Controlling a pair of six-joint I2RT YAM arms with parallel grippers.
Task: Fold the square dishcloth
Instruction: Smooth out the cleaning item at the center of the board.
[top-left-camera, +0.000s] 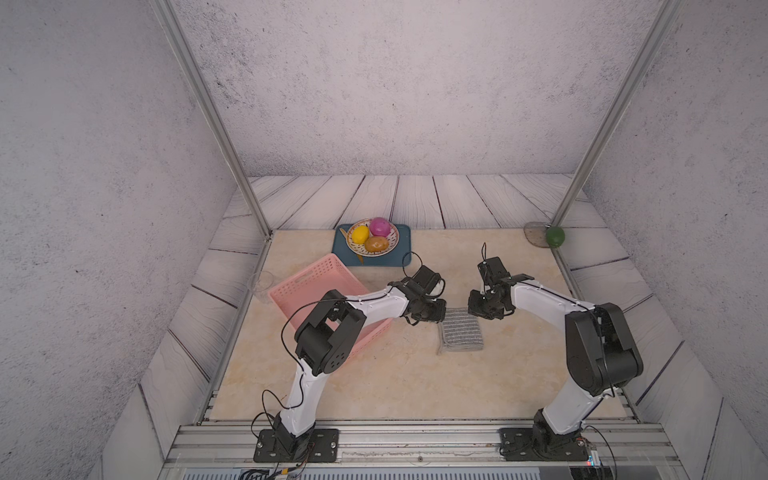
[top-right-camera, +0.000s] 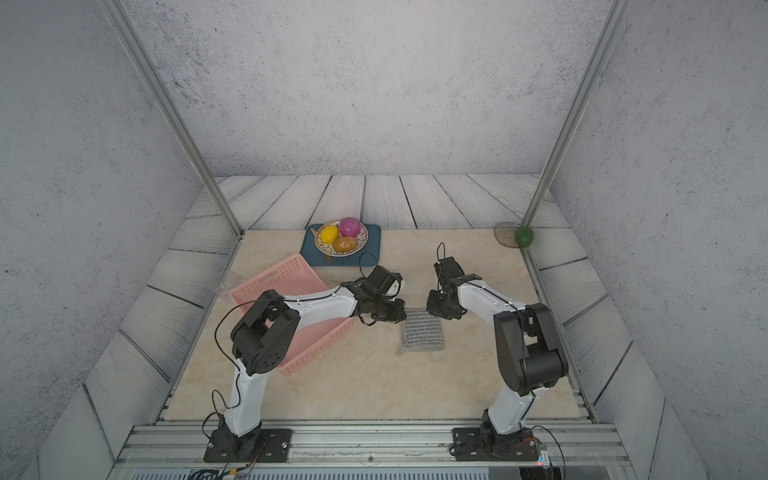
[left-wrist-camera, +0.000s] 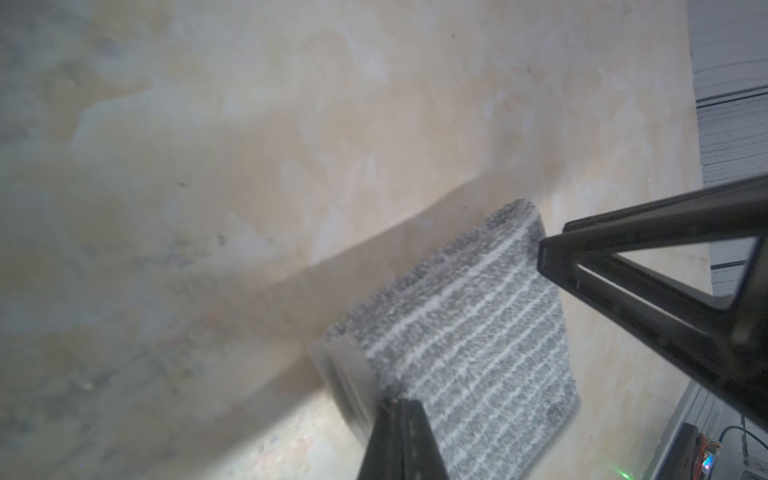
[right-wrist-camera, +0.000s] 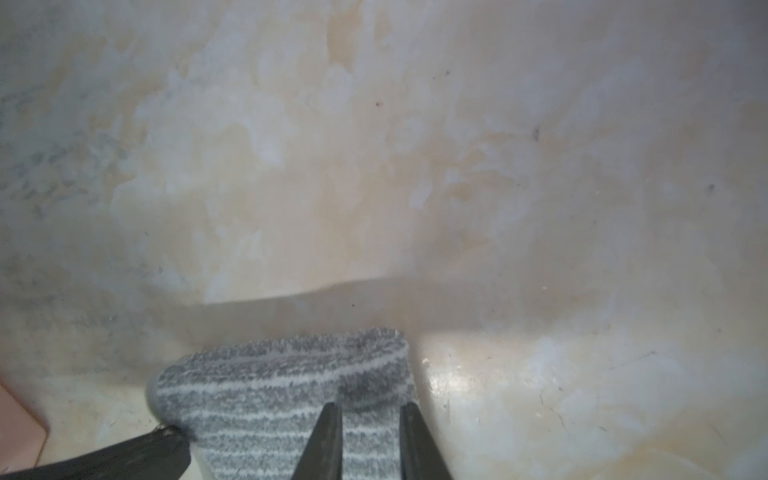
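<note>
Finds the square dishcloth (top-left-camera: 463, 334) on the tabletop (top-left-camera: 415, 382) just beside the pink basket (top-left-camera: 309, 272), on the basket's right-arm side and apart from it. Shows its near edge lying flat, with layers stacked along the edge facing the basket. Finds both tools at its far edge. Catches the left gripper (left-wrist-camera: 395, 405) with jaws pressed together, pinching the far corner nearer the basket. Catches the right gripper (right-wrist-camera: 372, 405) at the far corner away from the basket, jaws only narrowly parted, with no cloth pinched between them.
</note>
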